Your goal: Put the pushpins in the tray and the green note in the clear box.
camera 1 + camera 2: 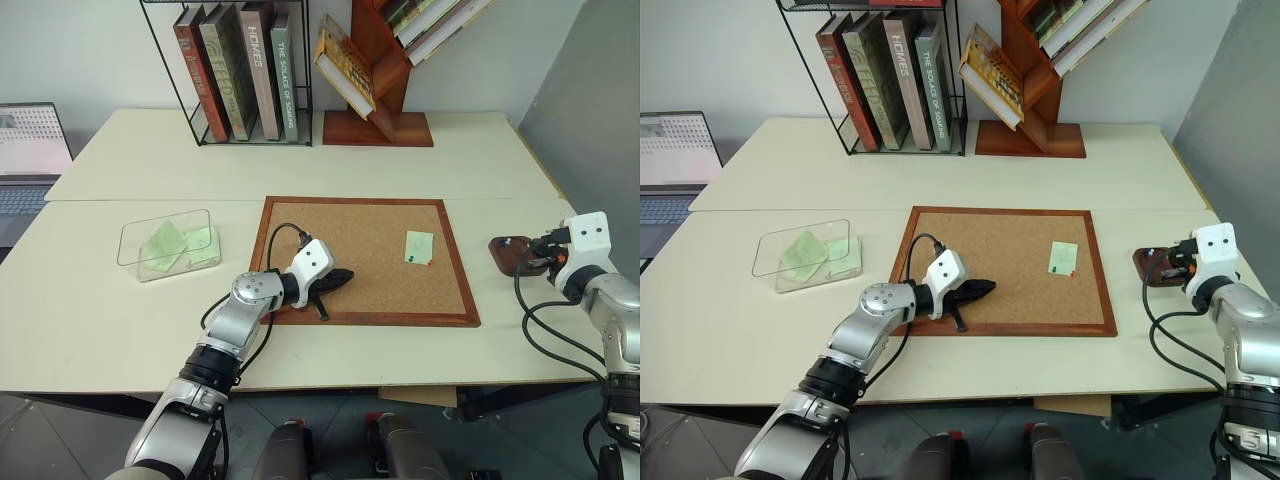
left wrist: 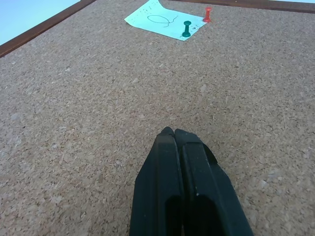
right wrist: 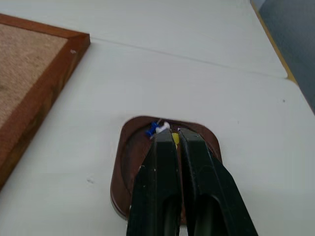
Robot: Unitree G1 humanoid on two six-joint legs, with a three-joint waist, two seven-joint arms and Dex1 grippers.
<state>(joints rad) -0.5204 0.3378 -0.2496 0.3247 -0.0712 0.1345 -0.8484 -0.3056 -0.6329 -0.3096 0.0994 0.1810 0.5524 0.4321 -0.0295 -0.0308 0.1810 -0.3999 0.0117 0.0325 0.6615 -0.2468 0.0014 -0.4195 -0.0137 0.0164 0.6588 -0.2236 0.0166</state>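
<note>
Book spine, brown, in the wire rack [image 1: 903, 68]: is reading "HOMES", lettered down the spine.
Book spine, grey-green, beside it [image 1: 934, 75]: is showing "THE SOLACE OF SOMETHING"-like lettering; only "THE SOLACE OF" is reading with any confidence.
Other spines in the rack [image 1: 872, 80]: lettering is showing but is not reading.
Green note on the corkboard [image 2: 165, 20]: is carrying a pen scribble and faint marks, nothing legible.
Laptop screen [image 1: 30, 140]: is displaying content too small to read.
</note>
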